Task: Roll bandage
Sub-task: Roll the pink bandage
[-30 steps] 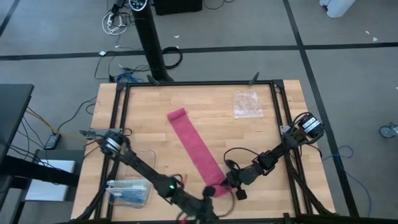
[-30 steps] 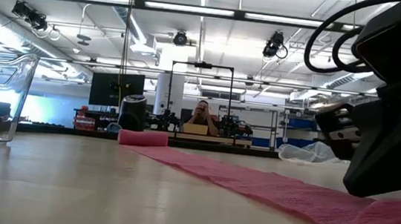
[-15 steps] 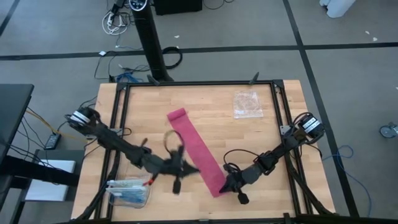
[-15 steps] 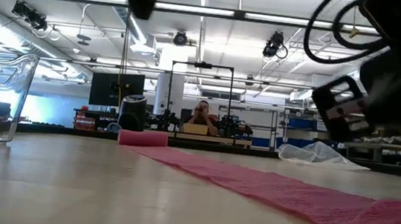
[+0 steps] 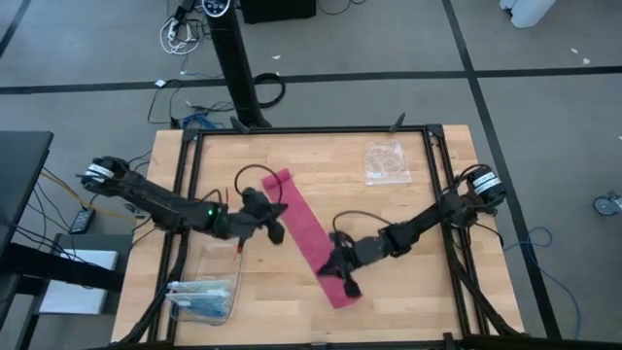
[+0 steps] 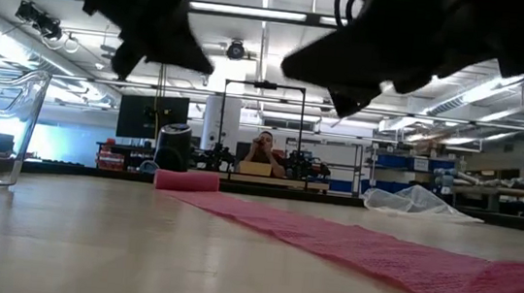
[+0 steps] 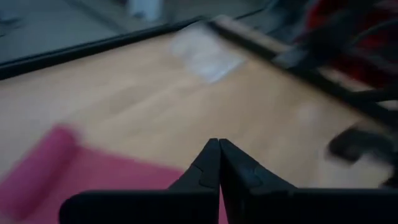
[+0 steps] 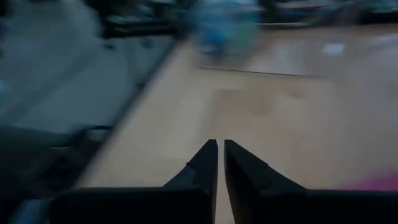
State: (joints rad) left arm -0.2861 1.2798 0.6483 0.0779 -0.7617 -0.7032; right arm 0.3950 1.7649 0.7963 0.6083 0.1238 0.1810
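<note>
Here no writing or label can be read. Left to right: the clear plastic box [image 5: 202, 299] near the table's left front, the left gripper [image 5: 273, 223] clenched and empty beside the bandage [image 5: 313, 241], a soft magenta strip lying diagonally on pale wood, then the right gripper [image 5: 339, 273], fingers nearly together, over its near end.

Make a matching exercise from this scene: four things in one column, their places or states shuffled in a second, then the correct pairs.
Things:
1. bandage
2. clear plastic bag
3. clear plastic box
4. left hand

Places or states:
A. at the table's near left corner, blue contents inside
B. shut, empty, beside the strip's rolled end
C. laid out flat, one end rolled
D. near the table's far right corner

Pairs: 1-C, 2-D, 3-A, 4-B
</note>
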